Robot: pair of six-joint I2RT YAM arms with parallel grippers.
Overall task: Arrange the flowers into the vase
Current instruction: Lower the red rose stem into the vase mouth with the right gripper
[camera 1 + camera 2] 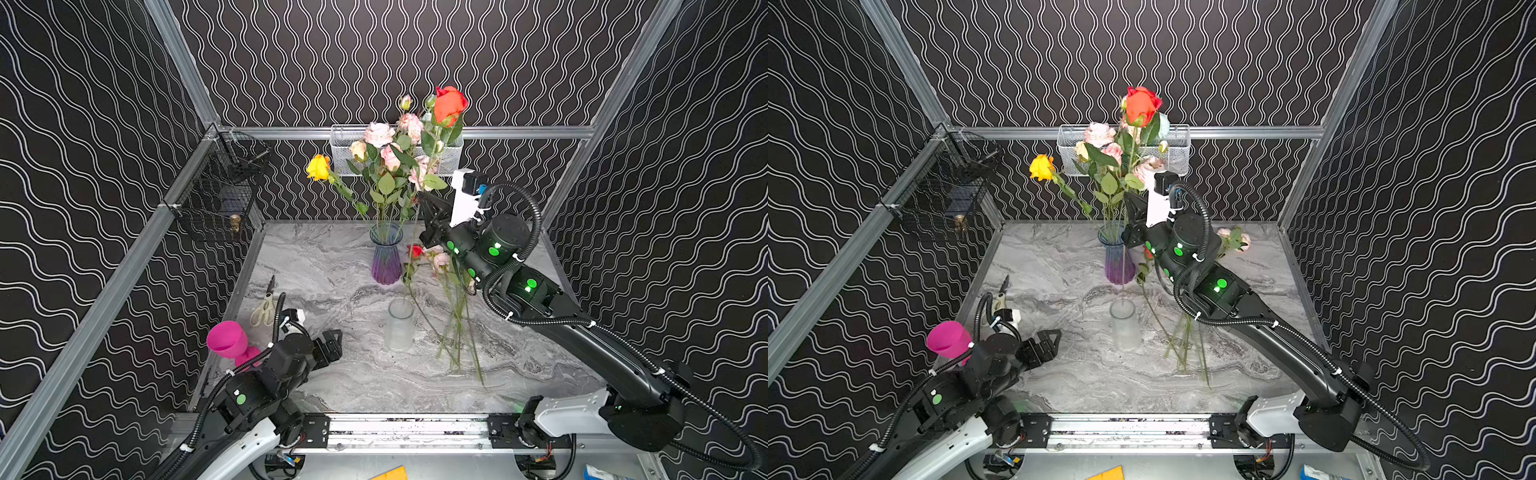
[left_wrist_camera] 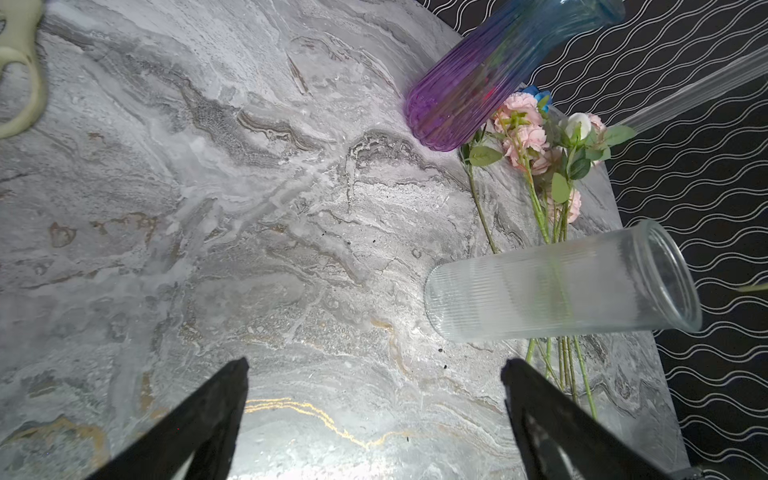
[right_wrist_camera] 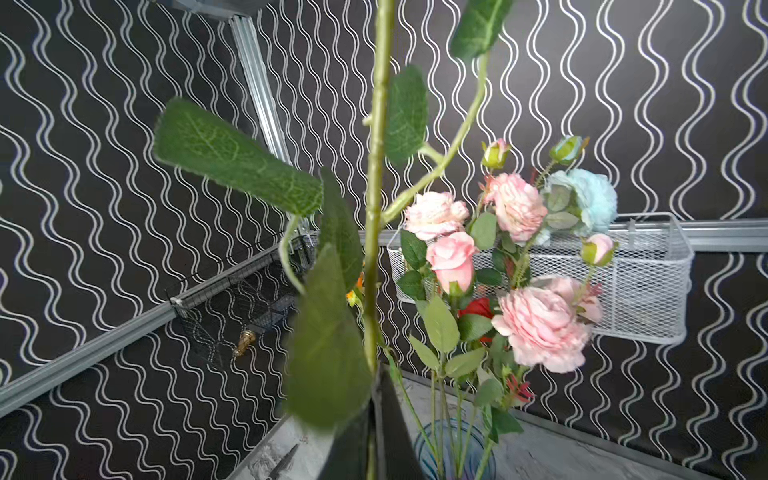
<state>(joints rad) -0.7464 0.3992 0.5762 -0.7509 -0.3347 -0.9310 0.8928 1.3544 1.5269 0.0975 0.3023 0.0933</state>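
Near the middle of both top views, the right end effector [image 1: 422, 200] is clamped on the green stem of a red rose [image 1: 450, 104], holding it above the marble counter [image 1: 353, 386]. The rose stands close to upright: head high in the frame, cut end hanging below the end effector. The blue-to-purple glass vase [image 1: 386, 257] sits just left of and below the end effector, already holding pink roses [image 1: 379, 134] and a yellow rose [image 1: 318, 167]. Whether the stem's lower end is over the vase mouth or just beside it cannot be told. The next move likely turns on bringing that end over the mouth, then lowering along the stem's axis. More flowers [image 1: 440, 261] lie on the counter right of a clear ribbed vase [image 1: 400, 324], their stems pointing toward the bottom of the frame. The left end effector [image 1: 334, 345], fingers wide apart and empty, sits at lower left, well apart from the vase, so the right arm is nearer
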